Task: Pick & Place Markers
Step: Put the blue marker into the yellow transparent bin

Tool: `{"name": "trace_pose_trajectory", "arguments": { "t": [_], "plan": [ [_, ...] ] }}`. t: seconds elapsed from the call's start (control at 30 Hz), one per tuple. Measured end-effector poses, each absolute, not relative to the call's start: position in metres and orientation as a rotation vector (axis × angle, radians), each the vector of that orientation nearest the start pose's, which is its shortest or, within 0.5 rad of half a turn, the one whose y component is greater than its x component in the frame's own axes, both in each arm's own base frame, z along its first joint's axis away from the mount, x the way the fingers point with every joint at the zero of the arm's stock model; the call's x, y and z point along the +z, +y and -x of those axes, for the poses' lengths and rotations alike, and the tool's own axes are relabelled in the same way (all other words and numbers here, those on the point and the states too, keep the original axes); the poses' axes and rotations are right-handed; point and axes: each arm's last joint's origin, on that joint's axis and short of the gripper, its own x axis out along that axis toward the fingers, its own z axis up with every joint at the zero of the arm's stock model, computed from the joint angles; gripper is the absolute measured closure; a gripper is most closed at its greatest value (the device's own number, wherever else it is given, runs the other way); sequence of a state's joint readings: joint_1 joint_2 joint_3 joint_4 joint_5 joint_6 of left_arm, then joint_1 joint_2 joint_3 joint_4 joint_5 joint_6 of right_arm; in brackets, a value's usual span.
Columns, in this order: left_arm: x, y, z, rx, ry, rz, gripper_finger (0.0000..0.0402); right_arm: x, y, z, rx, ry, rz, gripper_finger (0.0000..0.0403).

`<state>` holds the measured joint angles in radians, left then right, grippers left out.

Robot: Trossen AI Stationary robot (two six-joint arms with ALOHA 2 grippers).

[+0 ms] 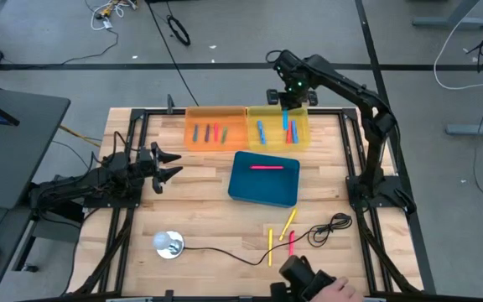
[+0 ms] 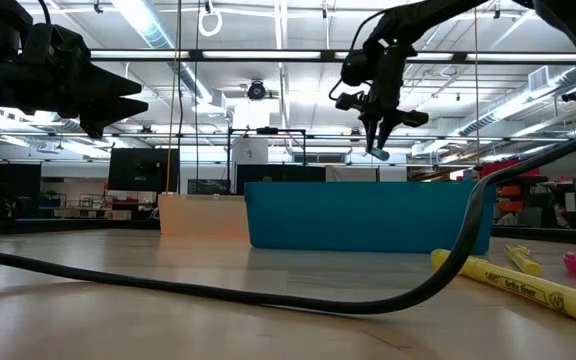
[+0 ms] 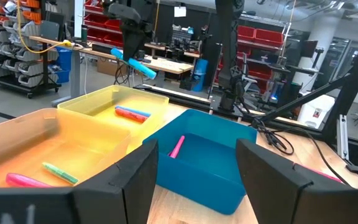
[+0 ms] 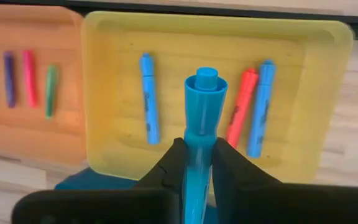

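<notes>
Two arms up; R gripper point(image 1: 289, 102) clamped on blue marker point(image 4: 201, 118) above yellow bin point(image 1: 302, 138), L gripper point(image 1: 171, 164) apart, holding nothing.

High view: R arm reaches over yellow bin; bin holds 2 blue + 1 red marker. Orange bin point(image 1: 193, 113) beside it w/ several markers. Blue tray point(image 1: 250, 191) has 1 pink marker point(image 1: 265, 167). Loose markers point(image 1: 287, 225) lie on table point(image 1: 132, 214) near black cable point(image 1: 225, 252). L gripper sits well left of tray.
Low view: R gripper hangs above tray w/ marker tip down; yellow markers in foreground.
L wrist view: fingers point(image 3: 132, 183) spread, facing bins and tray.
R wrist view: fingers pinch marker directly over yellow bin.
</notes>
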<state>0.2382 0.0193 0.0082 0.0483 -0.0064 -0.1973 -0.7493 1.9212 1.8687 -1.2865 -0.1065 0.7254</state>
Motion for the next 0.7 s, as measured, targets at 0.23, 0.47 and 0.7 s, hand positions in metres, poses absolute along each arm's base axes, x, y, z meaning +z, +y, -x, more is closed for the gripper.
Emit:
{"name": "trace_pose_trajectory", "arguments": {
  "t": [0.23,0.47,0.7],
  "plan": [
    [0.169,0.023,-0.096,0.24,-0.061,0.191,0.0179,0.302,-0.261,-0.277,-1.016,1.036,-1.163,0.0362],
    [0.169,0.023,-0.096,0.24,-0.061,0.192,0.0179,0.269,-0.268,-0.283,-1.047,1.123,-1.153,0.0362],
    [0.169,0.023,-0.096,0.24,-0.061,0.192,0.0179,0.24,-0.281,-0.296,-1.041,1.147,-1.132,0.0362]
  ]
}}
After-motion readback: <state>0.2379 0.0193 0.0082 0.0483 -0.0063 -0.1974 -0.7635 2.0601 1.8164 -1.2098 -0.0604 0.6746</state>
